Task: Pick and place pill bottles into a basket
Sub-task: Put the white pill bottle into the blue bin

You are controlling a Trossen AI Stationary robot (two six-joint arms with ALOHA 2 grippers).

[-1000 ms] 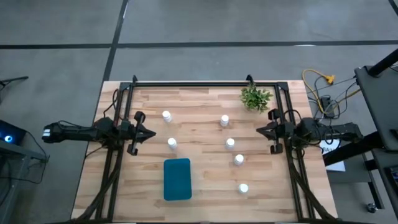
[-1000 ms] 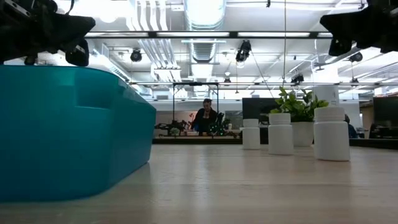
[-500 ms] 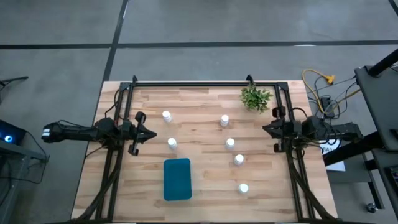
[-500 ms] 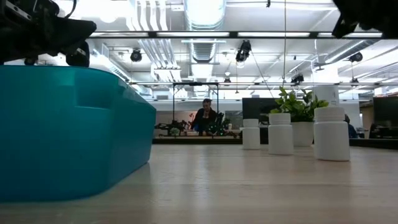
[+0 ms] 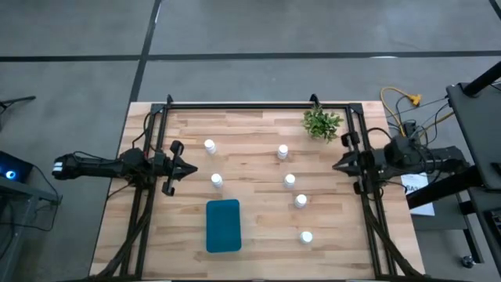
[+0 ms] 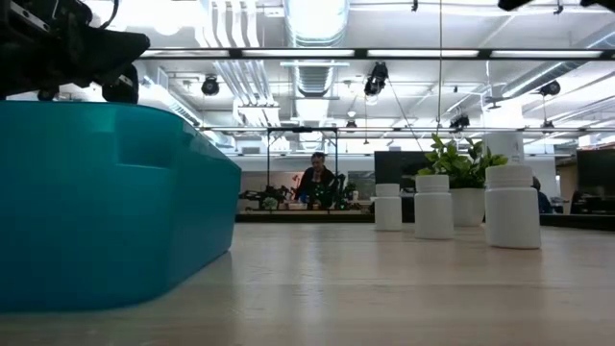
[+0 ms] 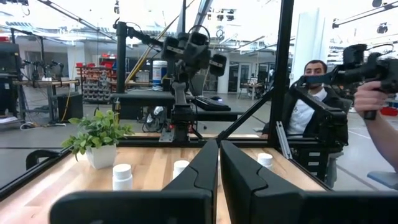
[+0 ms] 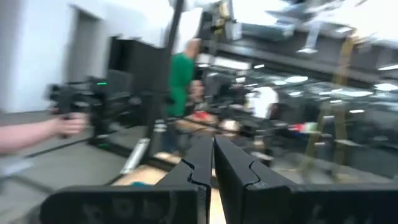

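Note:
Six white pill bottles stand upright on their bases on the wooden table: two at the left (image 5: 210,146) (image 5: 217,180), several at the right (image 5: 282,152) (image 5: 290,180) (image 5: 300,200) (image 5: 307,236). The teal basket (image 5: 223,225) sits empty near the front edge; it also fills the left of the low view (image 6: 96,202). My left gripper (image 5: 192,167) is shut and empty above the table's left side, just left of the two left bottles. My right gripper (image 5: 335,166) is shut and empty near the table's right edge, right of the bottles.
A small green plant (image 5: 322,123) stands at the far right corner. A black frame (image 5: 258,105) runs round the table's far and side edges. A person's hand holding a black handle shows beyond the table in the left wrist view (image 7: 373,99).
My right gripper has drawn back toward the table's right edge and risen, leaving the top of the low view. Its fingers stay shut.

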